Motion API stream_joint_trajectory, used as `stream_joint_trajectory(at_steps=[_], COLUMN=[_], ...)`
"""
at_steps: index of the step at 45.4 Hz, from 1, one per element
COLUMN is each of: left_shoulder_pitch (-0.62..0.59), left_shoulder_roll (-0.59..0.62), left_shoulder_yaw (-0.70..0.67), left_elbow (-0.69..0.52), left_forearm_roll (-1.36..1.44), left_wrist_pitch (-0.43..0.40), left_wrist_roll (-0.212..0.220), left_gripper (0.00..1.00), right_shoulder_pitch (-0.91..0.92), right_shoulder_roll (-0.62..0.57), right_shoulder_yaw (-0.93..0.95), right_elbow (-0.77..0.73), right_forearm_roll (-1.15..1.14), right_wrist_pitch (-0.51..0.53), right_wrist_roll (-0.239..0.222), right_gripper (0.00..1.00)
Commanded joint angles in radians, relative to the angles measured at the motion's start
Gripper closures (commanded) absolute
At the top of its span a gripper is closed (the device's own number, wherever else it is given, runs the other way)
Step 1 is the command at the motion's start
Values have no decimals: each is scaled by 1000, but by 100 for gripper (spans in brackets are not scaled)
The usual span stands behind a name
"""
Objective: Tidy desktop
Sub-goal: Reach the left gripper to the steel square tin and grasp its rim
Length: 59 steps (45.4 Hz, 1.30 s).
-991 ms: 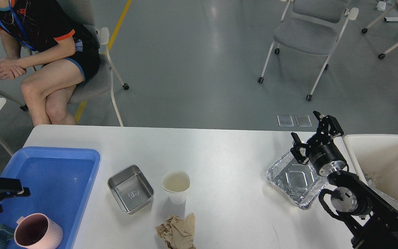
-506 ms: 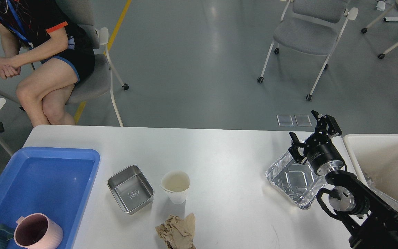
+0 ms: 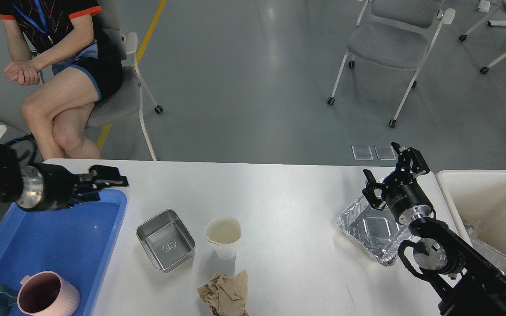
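While the desktop (image 3: pixel 288 193) fills the lower half of the head view as a broad white slab with rounded far corners, several loose items lie scattered on it, which suggests the tidying is only partly done. Near its centre stand a small steel tin (image 3: pixel 165 239) and, just beside it to the right, a white paper cup (image 3: pixel 223 237), upright and apparently empty; a crumpled brown napkin (image 3: pixel 225 293) lies near the front edge below the cup. Toward the right end sits a foil tray (image 3: pixel 374 230), one corner hidden behind the right arm. The right gripper (image 3: pixel 388 174) hovers above the tray's far rim with its fingers parted and nothing between them, pointing nearly level rather than down at that rim. A pale bin (image 3: pixel 483 197) stands against the desktop's right end, with what looks like more foil at its near side, so it probably receives disposables. At the left end a blue plastic tray (image 3: pixel 59 237) holds a pink mug (image 3: pixel 47 293) in its near corner, likely the place for reusable ware. The left gripper (image 3: pixel 106 180) reaches in over the tray's far right corner; its dark fingers are parted. Beyond the table sit a seated person (image 3: pixel 55 66) and an empty grey chair (image 3: pixel 389 44)
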Motion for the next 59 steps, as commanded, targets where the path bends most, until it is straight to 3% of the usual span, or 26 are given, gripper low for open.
stream_joint_trajectory(at_steps=[1, 10, 21, 29, 44, 53, 59], left_shoulder_pitch=[99, 231, 237, 241, 237, 231, 225], left_shoulder_roll=[-128, -242, -297, -348, -415, -426, -420], left_shoulder_yaw=[10, 11, 11, 11, 0, 3, 7], left_elbow=[42, 212, 274, 325, 438, 441, 441], left_forearm_roll=[-2, 0, 0, 6, 6, 6, 7], left_wrist_pitch=[69, 95, 156, 195, 195, 189, 186], left_wrist_roll=[15, 35, 25, 28, 28, 31, 33], left_gripper=[19, 19, 21, 34, 61, 78, 100], right_shoulder_pitch=[-1, 2, -6, -9, -12, -12, -12], right_shoulder_roll=[-3, -11, -6, -9, -5, -2, -2], right_shoulder_yaw=[0, -2, -5, -5, -3, -3, -3], right_elbow=[-3, -6, -6, -6, -9, -8, -8], right_forearm_roll=[0, 0, 0, 0, 0, 0, 0], right_wrist_pitch=[0, 0, 0, 0, 3, 3, 3], right_wrist_roll=[0, 0, 0, 0, 0, 0, 0], right_gripper=[0, 0, 0, 0, 0, 0, 0])
